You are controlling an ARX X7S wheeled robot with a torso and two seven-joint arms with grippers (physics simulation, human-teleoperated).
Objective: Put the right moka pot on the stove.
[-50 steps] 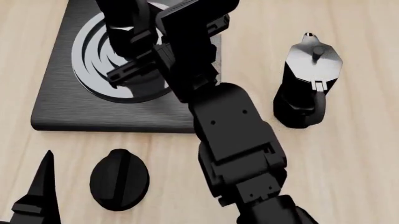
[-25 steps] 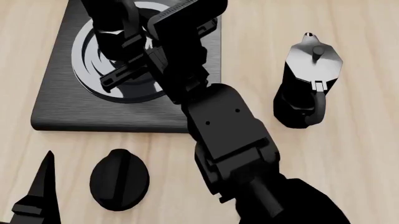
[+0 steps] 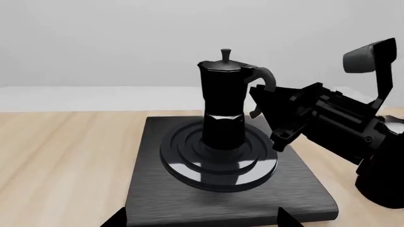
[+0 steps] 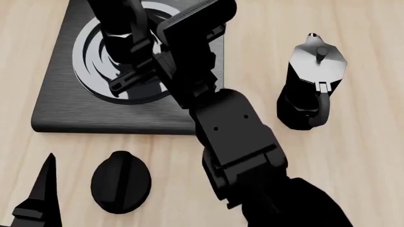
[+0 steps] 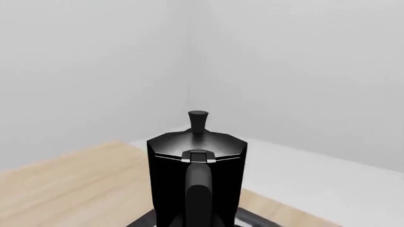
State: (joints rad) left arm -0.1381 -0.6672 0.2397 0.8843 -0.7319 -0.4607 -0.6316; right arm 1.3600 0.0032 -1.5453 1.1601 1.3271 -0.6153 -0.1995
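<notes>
A glossy black moka pot (image 3: 224, 106) stands upright on the stove's (image 3: 221, 187) round burner, with the right end effector (image 3: 268, 106) by its handle, grip state unclear.

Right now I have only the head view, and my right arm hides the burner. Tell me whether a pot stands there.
Observer: Yes. The left wrist view shows a moka pot upright on the middle rings of the stove.
Operator: Report its handle.
Observer: The handle faces the right hand, which is close beside it; I cannot tell whether it grips.
Operator: Check the lid.
Observer: In the right wrist view, the lid is down flat.
</notes>
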